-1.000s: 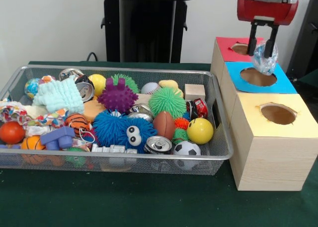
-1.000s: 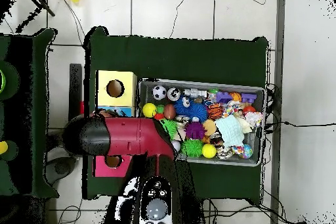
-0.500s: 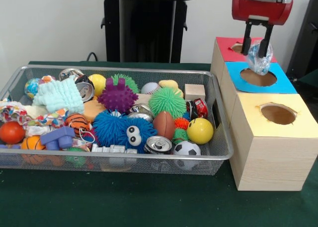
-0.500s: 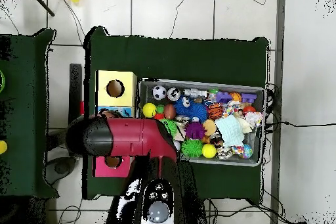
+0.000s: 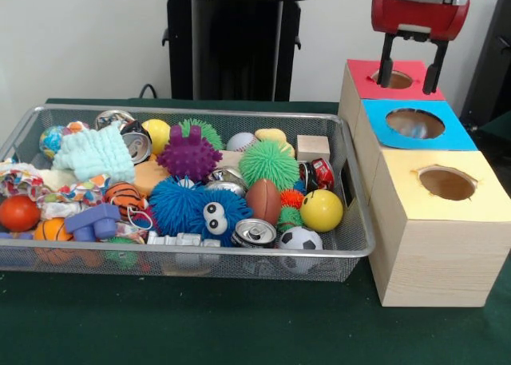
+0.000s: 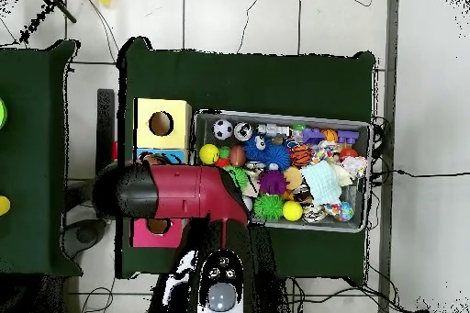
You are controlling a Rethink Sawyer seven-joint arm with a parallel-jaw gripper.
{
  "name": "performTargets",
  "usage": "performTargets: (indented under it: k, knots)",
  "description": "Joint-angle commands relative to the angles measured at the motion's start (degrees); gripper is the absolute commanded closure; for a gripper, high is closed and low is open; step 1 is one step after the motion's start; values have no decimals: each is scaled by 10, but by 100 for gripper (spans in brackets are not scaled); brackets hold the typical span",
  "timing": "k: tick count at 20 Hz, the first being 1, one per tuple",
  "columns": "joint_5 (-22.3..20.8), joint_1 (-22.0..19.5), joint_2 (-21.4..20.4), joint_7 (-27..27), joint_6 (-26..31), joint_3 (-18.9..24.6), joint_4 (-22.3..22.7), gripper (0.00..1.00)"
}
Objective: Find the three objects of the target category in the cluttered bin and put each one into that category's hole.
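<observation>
The tool (image 5: 410, 64) is held spread and empty above the blue hole (image 5: 414, 124). Something pale and shiny, likely a bottle (image 5: 412, 128), is seen down inside the blue hole, not the red one. No other bottles can be picked out among the toys in the bin (image 5: 358, 236) on the bench (image 5: 239, 325).

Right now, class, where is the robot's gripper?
In the front view, the gripper hangs open and empty at the upper right, above the blue-topped box's hole.
</observation>
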Motion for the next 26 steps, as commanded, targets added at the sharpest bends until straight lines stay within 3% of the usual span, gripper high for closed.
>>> performTargets:
  k: [1,10,16,26]
  knots:
    - [-11,0,14,65,38,5,7,0]
    - [-4,11,4,76,39,-4,11,0]
    - [4,-58,-33,1,19,36,53,0]
    - [-22,-140,-44,-49,34,65,33,0]
